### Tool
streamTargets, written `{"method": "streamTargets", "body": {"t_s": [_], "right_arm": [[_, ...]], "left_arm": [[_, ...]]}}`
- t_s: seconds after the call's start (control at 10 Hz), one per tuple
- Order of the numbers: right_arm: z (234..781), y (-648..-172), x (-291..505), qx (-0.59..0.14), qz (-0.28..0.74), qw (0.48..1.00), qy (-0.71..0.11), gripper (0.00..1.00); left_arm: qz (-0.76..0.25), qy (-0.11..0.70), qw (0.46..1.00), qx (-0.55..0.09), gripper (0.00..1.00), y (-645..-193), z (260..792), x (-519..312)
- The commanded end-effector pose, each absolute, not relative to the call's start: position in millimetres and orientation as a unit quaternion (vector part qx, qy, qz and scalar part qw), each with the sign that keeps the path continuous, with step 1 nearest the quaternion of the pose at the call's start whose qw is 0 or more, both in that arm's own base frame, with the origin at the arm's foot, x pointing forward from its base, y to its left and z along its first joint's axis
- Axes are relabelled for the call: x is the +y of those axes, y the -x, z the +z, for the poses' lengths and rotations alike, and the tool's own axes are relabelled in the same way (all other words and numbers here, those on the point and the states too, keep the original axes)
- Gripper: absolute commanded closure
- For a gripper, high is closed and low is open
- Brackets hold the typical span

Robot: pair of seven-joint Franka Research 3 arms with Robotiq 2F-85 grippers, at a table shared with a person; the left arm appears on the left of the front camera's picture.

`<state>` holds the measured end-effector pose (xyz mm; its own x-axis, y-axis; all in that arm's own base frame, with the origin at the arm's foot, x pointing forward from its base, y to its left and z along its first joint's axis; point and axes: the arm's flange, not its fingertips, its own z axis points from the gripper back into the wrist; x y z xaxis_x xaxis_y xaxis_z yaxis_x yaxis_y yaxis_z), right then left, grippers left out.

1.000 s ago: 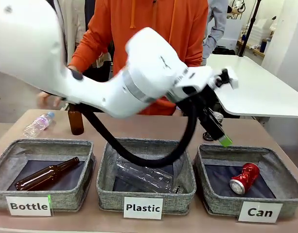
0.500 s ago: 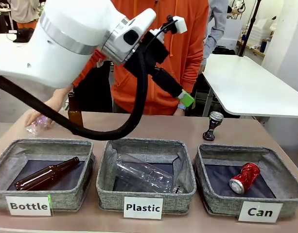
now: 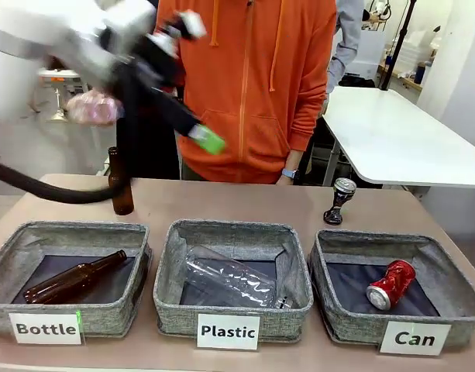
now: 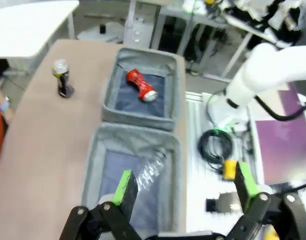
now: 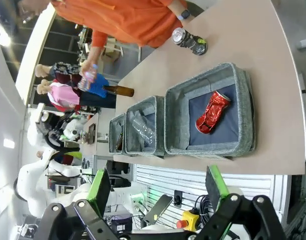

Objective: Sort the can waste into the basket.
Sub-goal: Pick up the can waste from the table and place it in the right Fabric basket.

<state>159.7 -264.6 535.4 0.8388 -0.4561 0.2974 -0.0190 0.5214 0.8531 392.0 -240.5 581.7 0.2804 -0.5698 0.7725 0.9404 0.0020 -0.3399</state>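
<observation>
L gripper [image 4: 184,175] & R gripper [image 5: 158,173] both spread wide, nothing held. Red can [image 3: 390,284] lies in Can basket [image 3: 350,324]. Black can [image 3: 339,201] stands on tabletop [image 3: 245,203] just behind it.

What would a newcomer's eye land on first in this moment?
The person in the orange hoodie at the far side, and the blurred left arm high in the front view's upper left, with the left gripper open and empty. Then the red can lying in the basket labelled Can at the right, and the black can standing on the table behind it.
</observation>
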Motion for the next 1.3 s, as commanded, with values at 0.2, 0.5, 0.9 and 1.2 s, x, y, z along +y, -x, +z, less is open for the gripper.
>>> {"method": "streamTargets", "body": {"t_s": [0.2, 0.5, 0.9, 1.2], "right_arm": [[526, -170, -264, -0.221, -0.148, 0.846, -0.462, 0.0], [521, -203, -228, -0.183, -0.115, 0.842, -0.495, 0.0], [500, -267, -110, -0.077, -0.024, 0.807, -0.586, 0.0], [492, -299, -50, -0.007, -0.036, 0.743, -0.668, 0.0]], "left_arm": [[-0.487, 0.487, 0.702, -0.181, 0.0, -359, 609, -74], [-0.263, 0.579, 0.752, -0.175, 0.0, -382, 585, 62], [0.102, 0.656, 0.717, -0.215, 0.0, -342, 513, 175], [0.13, 0.698, 0.676, -0.195, 0.0, -319, 462, 199]]}}
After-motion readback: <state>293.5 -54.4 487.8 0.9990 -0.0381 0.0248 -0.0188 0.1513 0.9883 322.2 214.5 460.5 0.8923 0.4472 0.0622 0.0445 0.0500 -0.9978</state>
